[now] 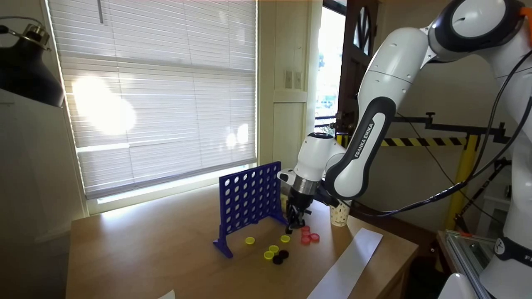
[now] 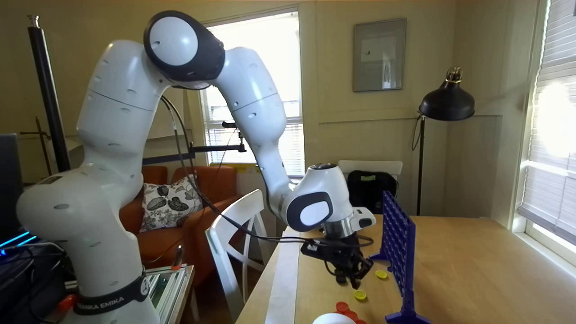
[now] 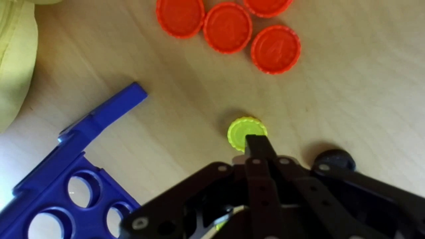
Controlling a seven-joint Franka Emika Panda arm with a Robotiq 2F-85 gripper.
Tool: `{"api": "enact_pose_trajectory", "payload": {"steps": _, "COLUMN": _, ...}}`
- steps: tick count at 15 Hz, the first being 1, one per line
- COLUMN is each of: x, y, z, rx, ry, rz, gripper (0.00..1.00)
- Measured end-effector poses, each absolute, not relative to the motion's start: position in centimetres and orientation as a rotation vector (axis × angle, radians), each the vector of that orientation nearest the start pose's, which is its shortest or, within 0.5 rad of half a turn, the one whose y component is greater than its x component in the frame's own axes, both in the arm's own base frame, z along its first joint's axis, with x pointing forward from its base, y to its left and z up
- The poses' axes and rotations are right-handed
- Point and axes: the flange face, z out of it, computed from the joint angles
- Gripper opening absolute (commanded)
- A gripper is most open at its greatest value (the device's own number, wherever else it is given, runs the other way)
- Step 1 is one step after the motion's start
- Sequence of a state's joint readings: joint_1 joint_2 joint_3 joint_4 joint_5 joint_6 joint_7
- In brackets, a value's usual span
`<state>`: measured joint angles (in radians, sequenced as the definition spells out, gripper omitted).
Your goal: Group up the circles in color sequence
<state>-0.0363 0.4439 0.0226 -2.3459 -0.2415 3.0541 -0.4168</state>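
Observation:
My gripper shows in both exterior views (image 1: 289,229) (image 2: 355,283). Its fingers are together and nothing shows between them. In the wrist view the fingertips (image 3: 260,143) overlap one yellow disc (image 3: 237,132); whether they touch it I cannot tell. That disc lies apart from the others, near the red discs (image 1: 306,239). Several red discs (image 3: 227,28) sit in a close cluster. Two yellow discs (image 1: 269,255) lie beside two black discs (image 1: 277,260). Another yellow disc (image 1: 249,240) lies alone near the grid's foot. A black disc (image 3: 335,158) is partly hidden by the gripper.
The blue upright grid (image 1: 251,197) stands beside the gripper, its foot (image 3: 116,106) close by. A patterned cup (image 1: 339,215) stands behind the red discs. A white paper strip (image 1: 351,265) lies along the table edge. A pale yellow object (image 3: 15,66) stands near the grid's foot.

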Motion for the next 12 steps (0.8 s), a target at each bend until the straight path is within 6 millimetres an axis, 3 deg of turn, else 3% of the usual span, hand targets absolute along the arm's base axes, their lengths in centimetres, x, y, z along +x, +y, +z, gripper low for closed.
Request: {"api": "enact_pose_trajectory", "payload": {"steps": 12, "x": 53.9, "y": 0.2, "z": 14.9, "rx": -3.072, "ry": -0.949, "rz": -0.437, "gripper": 0.00}}
